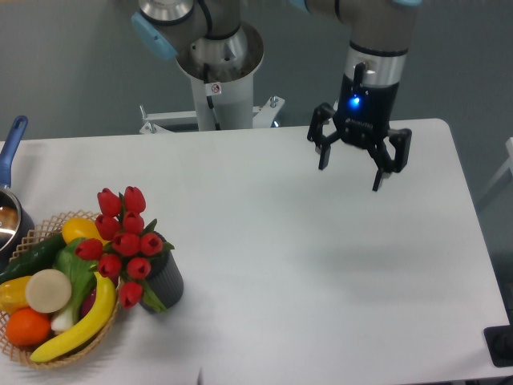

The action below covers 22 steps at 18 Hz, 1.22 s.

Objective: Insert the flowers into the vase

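Observation:
A bunch of red tulip buds, the flowers (124,239), stands in the dark grey vase (165,281) at the table's front left, leaning left over the basket. The buds spread wider than the vase mouth and hide it. My gripper (351,169) hangs open and empty high above the table's back right, far from the vase, fingers pointing down.
A wicker basket (32,237) with a banana, orange, cucumber and other produce touches the vase's left side. A blue-handled metal pot (10,204) sits at the left edge. The arm's base column (215,88) stands behind the table. A dark object (501,345) is at the right front corner.

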### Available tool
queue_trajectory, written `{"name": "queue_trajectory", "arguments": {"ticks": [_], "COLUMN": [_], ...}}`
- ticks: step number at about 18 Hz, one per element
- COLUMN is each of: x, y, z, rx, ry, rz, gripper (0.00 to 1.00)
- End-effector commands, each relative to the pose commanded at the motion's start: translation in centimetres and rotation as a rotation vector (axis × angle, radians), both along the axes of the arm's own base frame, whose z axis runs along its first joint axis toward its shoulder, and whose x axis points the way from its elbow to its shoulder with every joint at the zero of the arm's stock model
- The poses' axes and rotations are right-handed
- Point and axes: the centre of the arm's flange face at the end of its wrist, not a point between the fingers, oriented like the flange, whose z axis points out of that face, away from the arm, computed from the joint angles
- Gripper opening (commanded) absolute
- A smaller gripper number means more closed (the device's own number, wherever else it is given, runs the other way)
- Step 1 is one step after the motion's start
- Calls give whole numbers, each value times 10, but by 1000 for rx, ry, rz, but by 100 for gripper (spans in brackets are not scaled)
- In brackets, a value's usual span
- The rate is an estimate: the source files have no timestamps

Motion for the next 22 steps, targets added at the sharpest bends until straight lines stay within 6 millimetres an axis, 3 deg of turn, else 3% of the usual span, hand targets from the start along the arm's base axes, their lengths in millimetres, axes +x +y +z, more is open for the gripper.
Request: {"name": "queue_trajectory", "arguments": {"ticks": [2, 7, 12, 22], "x": [5, 6, 9, 18], "y": [-1, -5, -4, -6], "z": [10, 6, 6, 23], "rx": [-44, -59, -60, -61], "ry": [-39, -54, -56, -14], "rz": [-39, -102, -109, -115], "gripper": [100, 100, 100, 100]}}
